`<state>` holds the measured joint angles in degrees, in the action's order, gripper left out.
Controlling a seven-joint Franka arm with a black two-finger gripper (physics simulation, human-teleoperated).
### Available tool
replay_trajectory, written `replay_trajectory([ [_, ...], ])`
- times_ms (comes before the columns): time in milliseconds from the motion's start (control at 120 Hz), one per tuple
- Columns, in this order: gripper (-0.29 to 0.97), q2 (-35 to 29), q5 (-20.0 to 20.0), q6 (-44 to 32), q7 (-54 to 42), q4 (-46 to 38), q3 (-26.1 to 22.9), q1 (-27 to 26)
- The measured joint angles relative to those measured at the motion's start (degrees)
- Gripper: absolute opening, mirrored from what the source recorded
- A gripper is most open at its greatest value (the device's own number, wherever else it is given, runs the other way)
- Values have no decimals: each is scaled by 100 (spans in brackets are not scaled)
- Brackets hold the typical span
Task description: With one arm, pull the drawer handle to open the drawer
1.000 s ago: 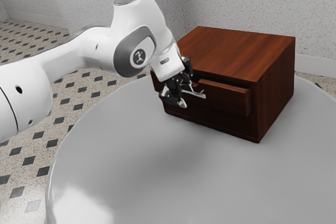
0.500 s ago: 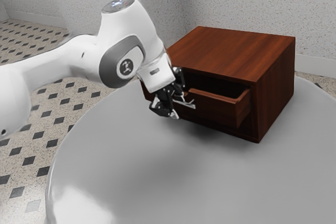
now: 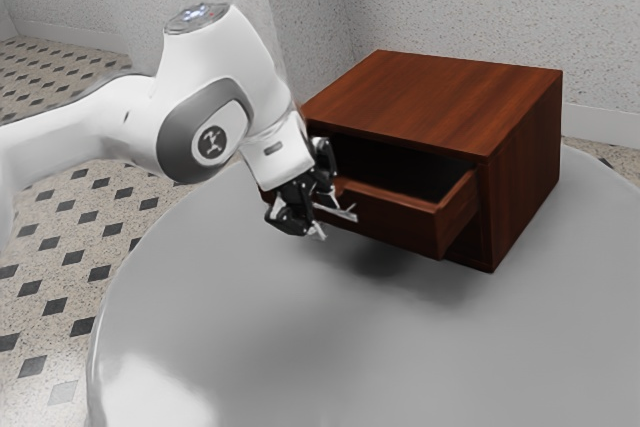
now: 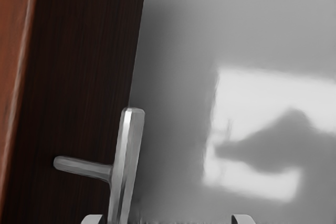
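Drawer (image 3: 400, 215) partly out; handle (image 4: 126, 161) sits between wide-spread fingers (image 3: 290, 219), against one hooked behind it, so likely dragging, not clamping.

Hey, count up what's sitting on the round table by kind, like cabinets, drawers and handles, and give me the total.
cabinet: 1
drawer: 1
handle: 1
Total: 3
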<state>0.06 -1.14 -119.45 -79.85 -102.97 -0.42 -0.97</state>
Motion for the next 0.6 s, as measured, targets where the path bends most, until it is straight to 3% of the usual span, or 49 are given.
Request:
replay_trajectory([
  [267,23,-816,-4,-194,92,-818,-124,-26],
  [400,44,-2064,33,-230,128,-763,-572,-112],
  [492,53,-2072,34,271,147,104,-611,-145],
  [600,59,-1177,85,1244,163,1611,-579,-308],
])
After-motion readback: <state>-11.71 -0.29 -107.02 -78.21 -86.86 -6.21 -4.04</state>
